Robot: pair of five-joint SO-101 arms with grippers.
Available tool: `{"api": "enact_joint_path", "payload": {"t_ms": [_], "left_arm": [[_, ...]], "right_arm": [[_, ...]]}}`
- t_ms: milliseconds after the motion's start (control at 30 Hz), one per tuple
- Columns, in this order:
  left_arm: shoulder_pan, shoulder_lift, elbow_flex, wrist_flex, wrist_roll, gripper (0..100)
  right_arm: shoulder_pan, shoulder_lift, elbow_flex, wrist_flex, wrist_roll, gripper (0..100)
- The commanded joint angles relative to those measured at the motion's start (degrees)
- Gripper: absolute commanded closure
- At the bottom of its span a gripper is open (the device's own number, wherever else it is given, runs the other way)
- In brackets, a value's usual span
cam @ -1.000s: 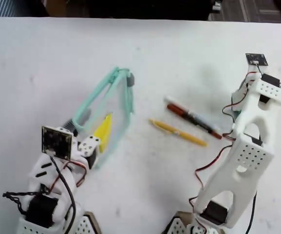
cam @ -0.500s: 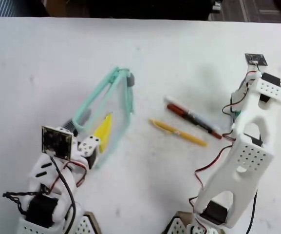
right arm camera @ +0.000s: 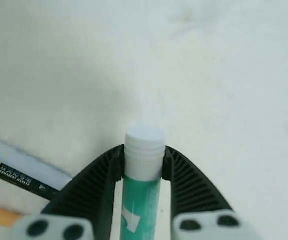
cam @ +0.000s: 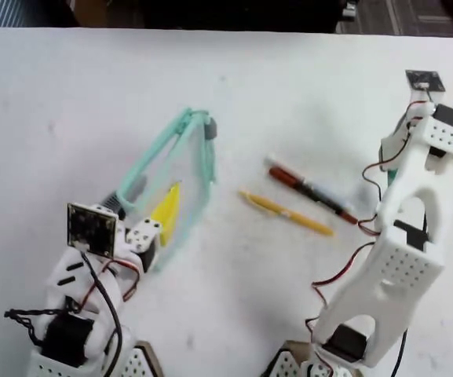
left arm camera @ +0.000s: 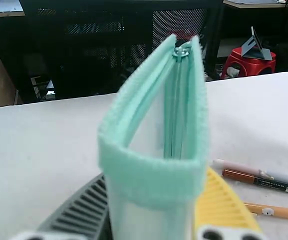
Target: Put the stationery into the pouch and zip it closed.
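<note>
A clear pouch (cam: 180, 161) with a mint-green zip edge (left arm camera: 153, 172) lies left of centre, its mouth gaping. My left gripper (cam: 147, 204) is shut on the pouch's near end, which sits between the grey finger (left arm camera: 79, 212) and the yellow finger (left arm camera: 222, 207). At the right, my right gripper (right arm camera: 143, 167) is shut on a green stick with a white cap (right arm camera: 144, 142); the stick (cam: 391, 174) peeks out beside the arm. On the table between the arms lie a brown-and-black marker (cam: 312, 191), a pale pen (left arm camera: 256, 172) alongside it, and a yellow pen (cam: 287, 213).
The white table (cam: 289, 94) stretches open behind the pouch and pens, ending at a dark far edge. The right arm's white body (cam: 395, 259) stands close to the markers' right ends. Behind the table are a dark mesh rack (left arm camera: 109, 40) and a red stool (left arm camera: 248, 62).
The right arm has shifted to the right and slightly farther back, away from the pens, still holding the green stick. The left arm and pouch have stayed put.
</note>
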Motion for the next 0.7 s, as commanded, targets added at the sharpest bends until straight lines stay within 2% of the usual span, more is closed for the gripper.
{"api": "enact_joint_path", "payload": {"t_ms": [0, 400, 667], "left_arm": [[-0.1, -0.4, -0.5, -1.8, 0.4, 80], [-0.1, -0.4, -0.5, -1.8, 0.4, 80], [-0.1, -0.4, -0.5, -1.8, 0.4, 80]], "right_arm": [[-1.5, -7.8, -1.9, 2.8, -0.4, 98.2], [-8.0, -21.4, -1.6, 15.0, -0.4, 98.2], [-11.1, -32.2, -1.5, 17.0, -0.4, 98.2]]}}
